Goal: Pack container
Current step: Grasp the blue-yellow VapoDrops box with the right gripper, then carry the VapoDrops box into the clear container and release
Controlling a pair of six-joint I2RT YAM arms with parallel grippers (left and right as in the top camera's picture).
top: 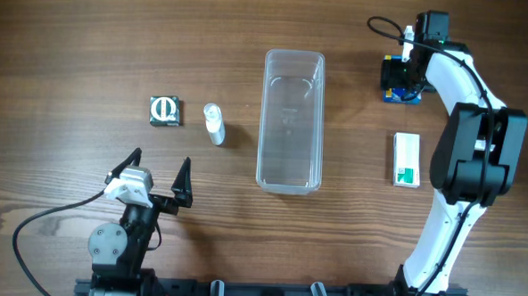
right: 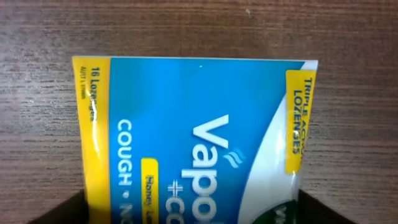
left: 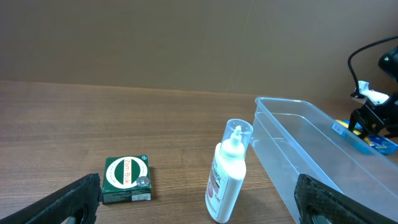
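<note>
The left arm (top: 117, 240) is folded low at the near left edge of the worktop (top: 72, 50), with its wrist raised only slightly above the base. The left tool (top: 158, 175) is spread wide and nothing is held or touched by it. In the left wrist view its dark fingertips (left: 68, 202) are seen at the two lower corners, well apart.

The right arm (top: 474, 153) is extended from its base at the near right edge, bent at the elbow and reached over to the far right part of the worktop. The right tool (top: 401, 83) is positioned over a blue and yellow lozenge packet (right: 193, 124). In the right wrist view the fingertips (right: 68, 214) are seen at the lower corners, one against each side edge of the packet. Whether the packet is pinched or only straddled cannot be told.

The container (top: 264, 121) is placed at the centre of the worktop, between the two arms, with its long axis running away from the robot. Only the wood of the worktop is seen through its clear floor.

A white bottle (left: 227, 174) with a clear cap is stood upright just left of the container, apart from it. A green box (top: 166, 111) with a round white logo is laid further left. A white and green box (top: 407, 160) is laid right of the container, near the right arm's elbow.
</note>
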